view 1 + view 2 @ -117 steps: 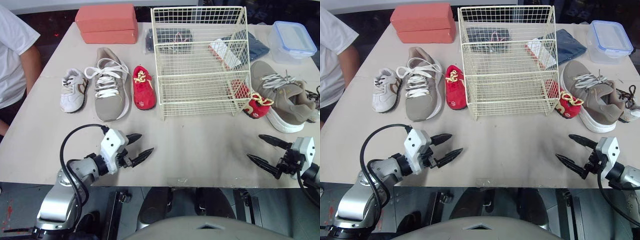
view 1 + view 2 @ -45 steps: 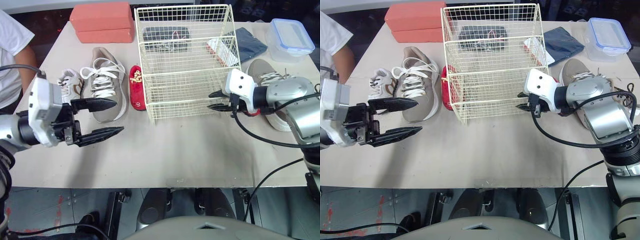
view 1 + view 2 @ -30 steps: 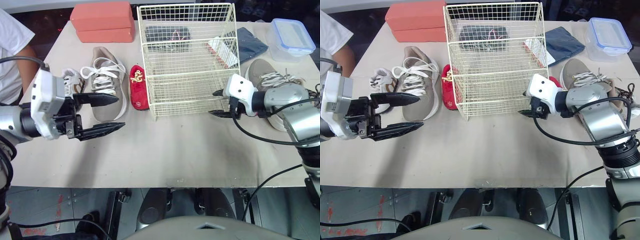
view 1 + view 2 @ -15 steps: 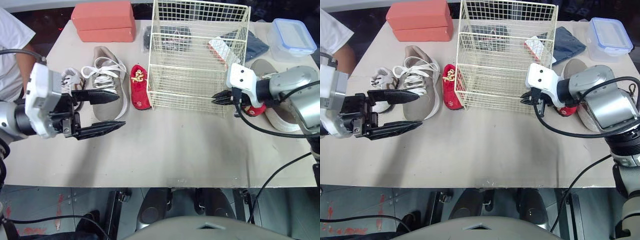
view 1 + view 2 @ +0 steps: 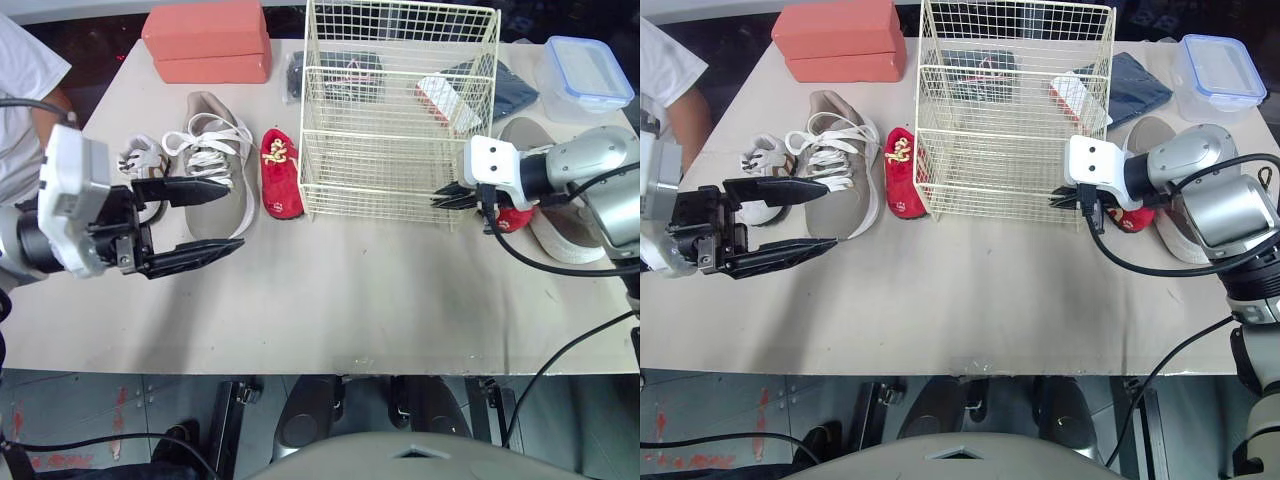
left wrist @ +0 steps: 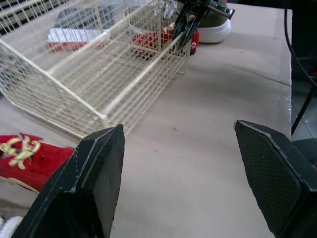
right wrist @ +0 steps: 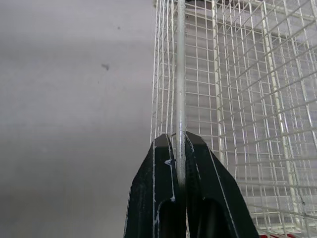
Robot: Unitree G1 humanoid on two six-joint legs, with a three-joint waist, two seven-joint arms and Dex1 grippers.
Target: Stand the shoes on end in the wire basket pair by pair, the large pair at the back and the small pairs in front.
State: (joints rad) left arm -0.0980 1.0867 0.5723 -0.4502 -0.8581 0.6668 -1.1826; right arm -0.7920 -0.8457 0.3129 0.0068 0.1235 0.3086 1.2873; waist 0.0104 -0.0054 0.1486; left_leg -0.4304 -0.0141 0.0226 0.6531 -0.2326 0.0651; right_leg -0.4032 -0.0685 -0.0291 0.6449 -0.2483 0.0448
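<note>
Beige tabletop (image 5: 350,300) carries the wire basket (image 5: 380,172), right pincer (image 5: 443,196) clamping its corner rod, left pincer (image 5: 233,217) wide

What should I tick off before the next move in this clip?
1. Grip: right gripper shut on a frame wire of the basket: ok.
2. Free hand: left gripper open, empty: ok.
3. Target: large tan shoe beside the left gripper lies unobstructed: ok.
4. Contents: basket holds no shoes: ok.
5. Footing: basket flat on the table: ok.
6. Access: red shoe right of the basket, partly covered by the right arm: not ok.
</note>
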